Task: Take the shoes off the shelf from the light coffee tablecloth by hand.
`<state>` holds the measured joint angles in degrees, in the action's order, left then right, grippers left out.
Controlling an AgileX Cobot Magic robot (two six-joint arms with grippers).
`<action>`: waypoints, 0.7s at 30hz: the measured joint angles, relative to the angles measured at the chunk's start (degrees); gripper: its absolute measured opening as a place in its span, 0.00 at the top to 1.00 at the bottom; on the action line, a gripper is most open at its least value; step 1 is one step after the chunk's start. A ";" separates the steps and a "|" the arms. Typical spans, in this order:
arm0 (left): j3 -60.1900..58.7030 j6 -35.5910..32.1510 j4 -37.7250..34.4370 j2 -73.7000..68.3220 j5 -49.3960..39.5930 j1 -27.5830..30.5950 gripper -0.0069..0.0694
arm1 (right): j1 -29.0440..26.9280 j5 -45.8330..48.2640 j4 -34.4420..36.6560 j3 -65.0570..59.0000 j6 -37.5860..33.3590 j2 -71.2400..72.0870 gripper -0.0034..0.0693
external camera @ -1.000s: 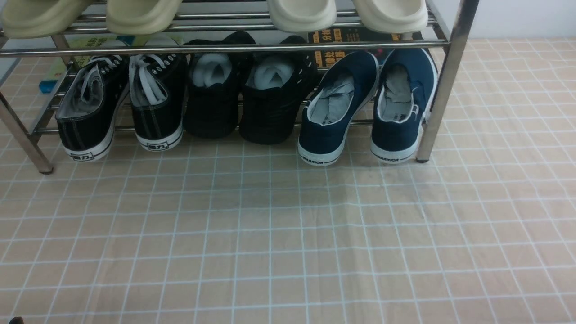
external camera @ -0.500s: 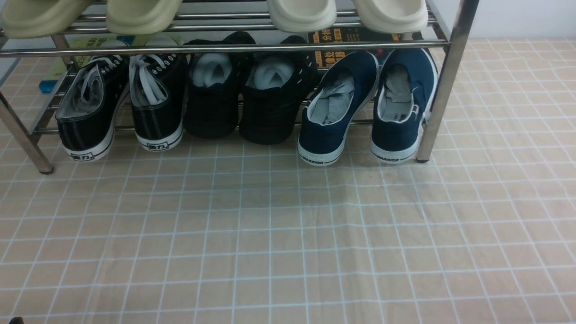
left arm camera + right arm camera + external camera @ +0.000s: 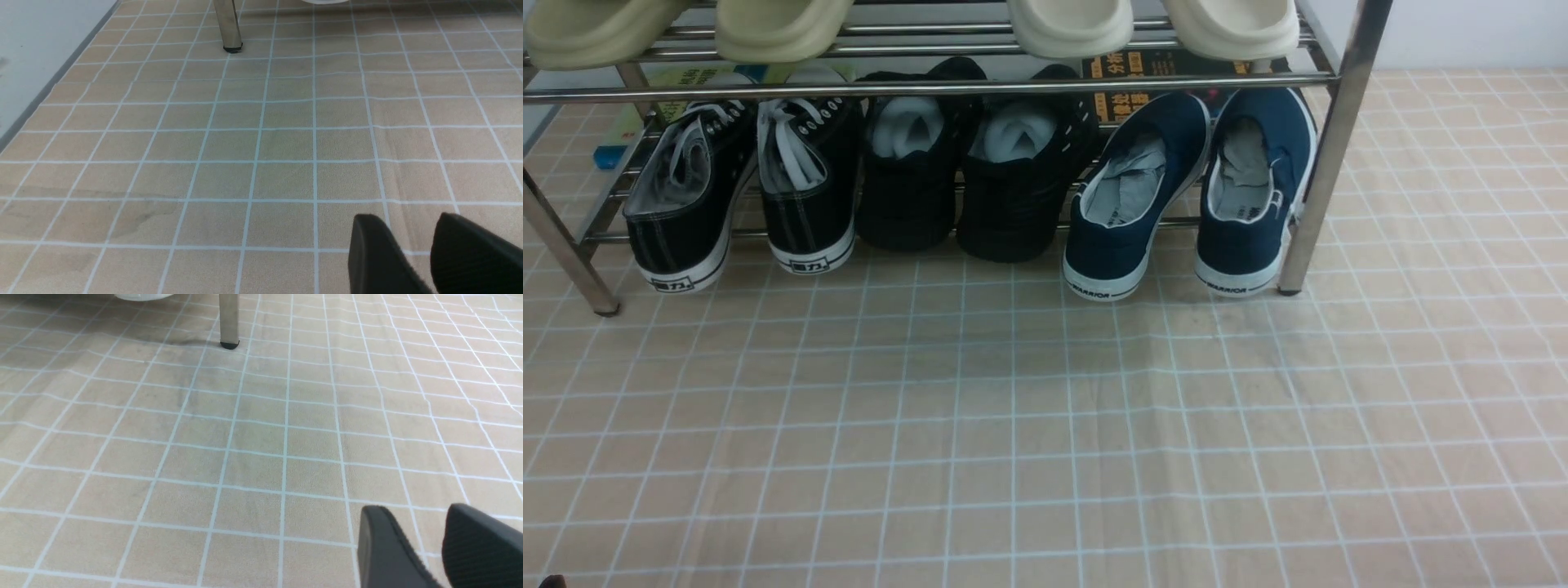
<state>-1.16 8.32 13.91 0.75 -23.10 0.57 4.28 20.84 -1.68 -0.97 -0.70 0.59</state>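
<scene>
The shoes are a navy slip-on pair with white soles; one shoe (image 3: 1131, 204) and its mate (image 3: 1254, 196) stand heels out at the right end of the shelf's (image 3: 1331, 139) lower tier. Their heels overhang the light coffee tablecloth (image 3: 1045, 425). Only a fingertip of the left gripper shows in the front view. The left gripper (image 3: 408, 220) hovers over bare cloth, open, with nothing between its fingers, and a chrome shelf leg (image 3: 229, 28) stands well ahead of it. The right gripper (image 3: 416, 510) is likewise open and empty above the cloth, far from another shelf leg (image 3: 229, 322).
Black lace-up sneakers (image 3: 743, 188) and all-black knit shoes (image 3: 968, 171) share the lower tier to the left of the navy pair. Cream slippers (image 3: 1070, 24) sit on the upper tier. A grey-white wall edge (image 3: 36, 61) borders the cloth beside the left arm.
</scene>
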 joint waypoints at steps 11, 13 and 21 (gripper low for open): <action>0.00 0.00 0.00 0.00 0.05 0.00 0.59 | 0.00 -0.13 0.12 -0.04 0.00 0.00 0.62; 0.00 0.00 0.00 0.00 0.05 0.00 0.59 | 0.00 -0.13 0.12 -0.04 0.00 0.00 0.62; 0.00 0.00 0.00 0.00 0.05 0.00 0.59 | 0.00 -3.06 13.96 -0.40 12.80 0.00 0.62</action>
<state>-1.16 8.32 13.91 0.75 -23.04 0.57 4.28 17.78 12.29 -1.37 12.09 0.59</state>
